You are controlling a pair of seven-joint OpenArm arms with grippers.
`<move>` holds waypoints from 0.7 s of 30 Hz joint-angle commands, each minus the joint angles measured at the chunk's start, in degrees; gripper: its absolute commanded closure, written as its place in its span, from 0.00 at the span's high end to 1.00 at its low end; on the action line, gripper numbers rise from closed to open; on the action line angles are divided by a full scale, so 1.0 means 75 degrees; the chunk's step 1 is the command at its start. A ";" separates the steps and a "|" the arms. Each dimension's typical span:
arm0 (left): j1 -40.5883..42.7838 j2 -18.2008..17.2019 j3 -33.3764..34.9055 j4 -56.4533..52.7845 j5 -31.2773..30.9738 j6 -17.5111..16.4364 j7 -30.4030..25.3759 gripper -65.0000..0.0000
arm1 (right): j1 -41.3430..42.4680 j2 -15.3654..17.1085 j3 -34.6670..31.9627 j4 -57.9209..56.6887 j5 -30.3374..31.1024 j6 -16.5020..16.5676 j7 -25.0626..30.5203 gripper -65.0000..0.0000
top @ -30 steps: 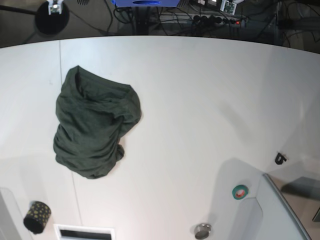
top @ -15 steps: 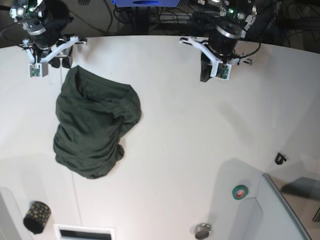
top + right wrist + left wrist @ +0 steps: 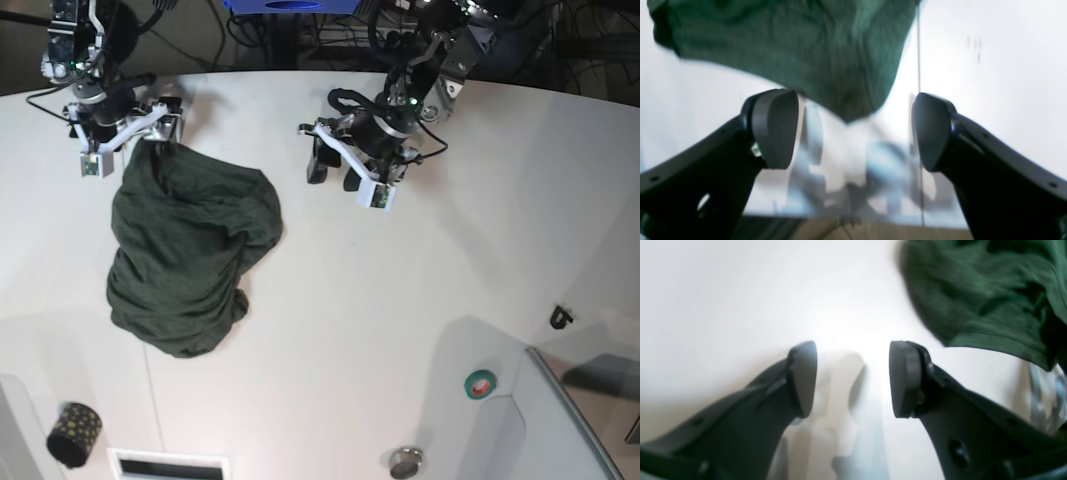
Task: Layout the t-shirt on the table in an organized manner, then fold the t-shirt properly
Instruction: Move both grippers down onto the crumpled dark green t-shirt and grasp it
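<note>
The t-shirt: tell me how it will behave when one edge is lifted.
The t-shirt lies crumpled in soft folds, so it will probably drape and sag rather than hold shape. Its knit looks thin, so it is likely light for its spread. On the smooth table the trailing part may slide along instead of staying put.

One crumpled dark green t-shirt of thin knit cloth [image 3: 190,255] lies on one broad, smooth white table [image 3: 400,280], the only garment there. Two black robot arms reach over the table's far edge, each ending in one two-fingered hand: the right hand [image 3: 150,130] at the t-shirt's far end, the left hand [image 3: 335,165] beside the t-shirt on bare table. Near the table's front edge sit four small items: one dark speckled cylinder [image 3: 74,434], one teal ring of tape [image 3: 480,383], one small round metal piece [image 3: 406,462] and one small black clip [image 3: 561,317].
</note>
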 commanded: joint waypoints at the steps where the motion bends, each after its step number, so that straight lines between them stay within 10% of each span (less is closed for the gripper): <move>1: -0.0176 0.0058 0.0078 -0.0040 -0.0021 -0.0013 -0.0204 0.51 | -0.0011 0.0038 -0.0014 -0.0009 0.0064 0.0038 0.0294 0.78; 14: -0.1266 0.1336 0.0265 -0.1670 -0.0021 -0.0025 -0.0262 0.51 | 0.0633 0.0085 0.0021 -0.1146 0.0064 0.0038 0.0446 0.77; 21: -0.1629 0.1934 0.0242 -0.2537 -0.0021 -0.0962 -0.0262 0.51 | 0.0645 0.0085 0.0021 -0.1146 0.0040 0.0038 0.0446 0.33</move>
